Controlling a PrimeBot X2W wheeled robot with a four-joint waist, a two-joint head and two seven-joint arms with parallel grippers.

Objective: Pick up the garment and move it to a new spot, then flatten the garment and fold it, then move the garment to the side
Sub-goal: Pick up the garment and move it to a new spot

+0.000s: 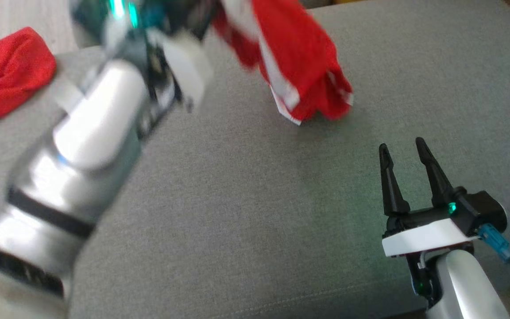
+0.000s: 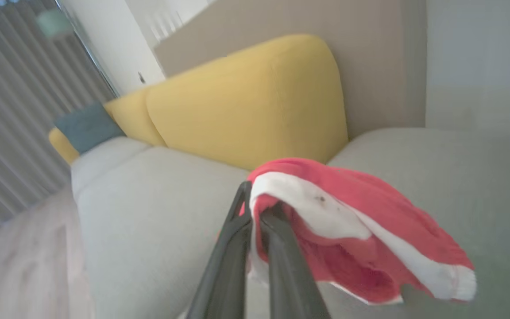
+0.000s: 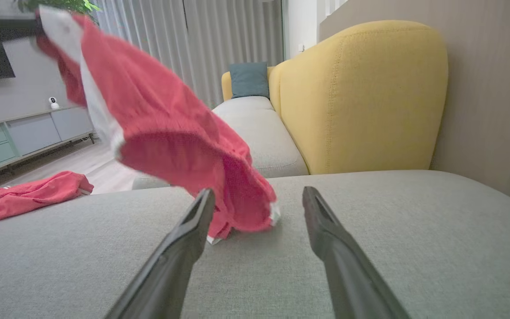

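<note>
Left pincer (image 2: 257, 207) pinches the red-and-white garment (image 2: 370, 208) over grey sofa (image 1: 237, 199).

Grey cushion (image 1: 237, 199) open centre; red garment (image 1: 299, 66) hangs ahead; red cloth (image 1: 7, 75) far left.

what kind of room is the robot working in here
Probably a home living room: a grey sofa with yellow back cushions, a low drawer cabinet along the wall, and floor-length curtains by the window.
</note>
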